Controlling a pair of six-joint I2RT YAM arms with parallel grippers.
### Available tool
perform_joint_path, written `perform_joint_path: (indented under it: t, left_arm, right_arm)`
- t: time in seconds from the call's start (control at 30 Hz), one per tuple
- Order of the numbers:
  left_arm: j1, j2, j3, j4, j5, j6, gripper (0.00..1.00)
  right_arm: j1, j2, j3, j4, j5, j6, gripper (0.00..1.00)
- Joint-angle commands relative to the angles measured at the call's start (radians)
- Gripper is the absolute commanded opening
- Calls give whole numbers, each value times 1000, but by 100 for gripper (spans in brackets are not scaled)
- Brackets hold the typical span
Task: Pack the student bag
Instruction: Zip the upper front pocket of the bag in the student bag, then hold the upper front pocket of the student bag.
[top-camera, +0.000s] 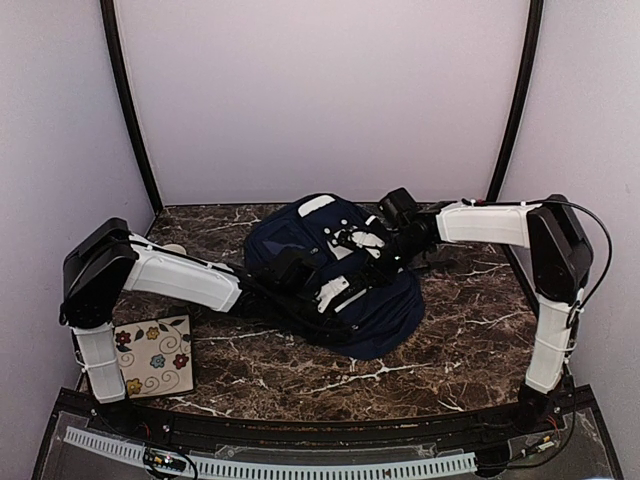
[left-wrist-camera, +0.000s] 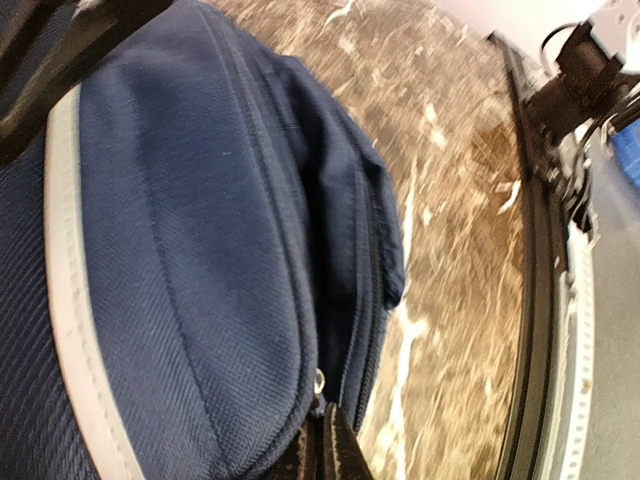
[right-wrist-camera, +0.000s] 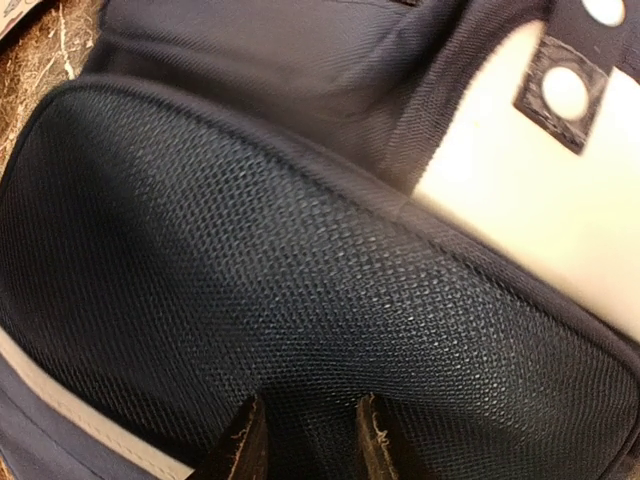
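There was one student bag, a large navy-blue fabric backpack with thin white stripes and a white patch carrying dark studs. There were two white-and-black robot arms, the left arm and the right arm. There was also one square cream tile painted with small flowers and scrolls.

The worktop was dark brown marble-patterned stone with white veins. Pale plain walls closed it in on three sides, and two black poles rose at the back corners. A white perforated strip ran along the near edge.

The student bag lay in the middle of the worktop, with both arms reaching in over it from either side. The tile lay flat by the left arm's base, well apart from the bag.

The left jaws were pressed fully together, their dark fingertips right at the zip of a front pocket on the bag's blue fabric. Whether they pinched anything could not be told.

The right jaws stood narrowly apart, their fingertips against a dark mesh pocket on the bag, just beside the white patch. Mesh showed in the gap between them.
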Motion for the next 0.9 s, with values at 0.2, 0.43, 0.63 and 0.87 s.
perform_joint_path:
  t: [0.2, 0.43, 0.63, 0.87]
  left_arm:
    - [-88, 104, 183, 150, 70, -50, 20]
    - [-88, -60, 169, -204, -114, 206, 42]
    - [-88, -125, 129, -273, -459, 426, 56]
    - [-116, -117, 100, -126, -511, 651, 58]
  right_arm:
    - [-82, -221, -83, -123, 61, -9, 34]
    - [-104, -451, -241, -179, 92, 0, 37]
    - [-106, -584, -375, -163, 70, 45, 37]
    - [-107, -686, -464, -118, 58, 52, 38]
